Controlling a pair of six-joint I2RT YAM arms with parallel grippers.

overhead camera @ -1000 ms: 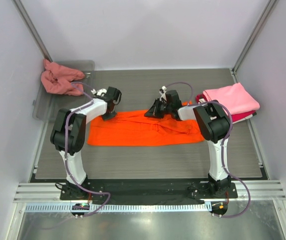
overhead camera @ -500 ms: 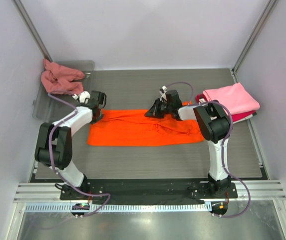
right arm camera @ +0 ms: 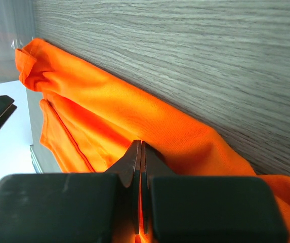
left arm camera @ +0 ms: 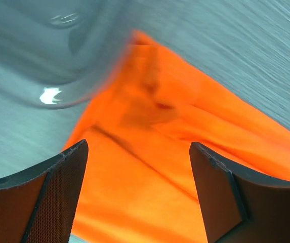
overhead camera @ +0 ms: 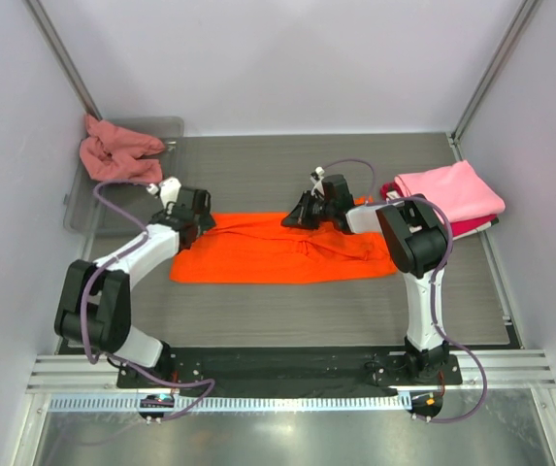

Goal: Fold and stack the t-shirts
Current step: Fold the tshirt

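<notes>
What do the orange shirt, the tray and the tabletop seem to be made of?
The orange shirt: soft matte cloth, maybe cotton; it creases and has stitched hems. The tray: clear greyish plastic, glossy; it glints and the surface under it shows through. The tabletop: probably grey wood-grain laminate, matte, with fine parallel streaks.

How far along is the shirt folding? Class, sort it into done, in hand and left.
Done: the light pink shirt lies folded on the crimson shirt. In hand: the orange shirt, a long band; the left claw is open over its end, the right claw shut at its far edge. Left: the salmon shirt, crumpled in the tray.
</notes>
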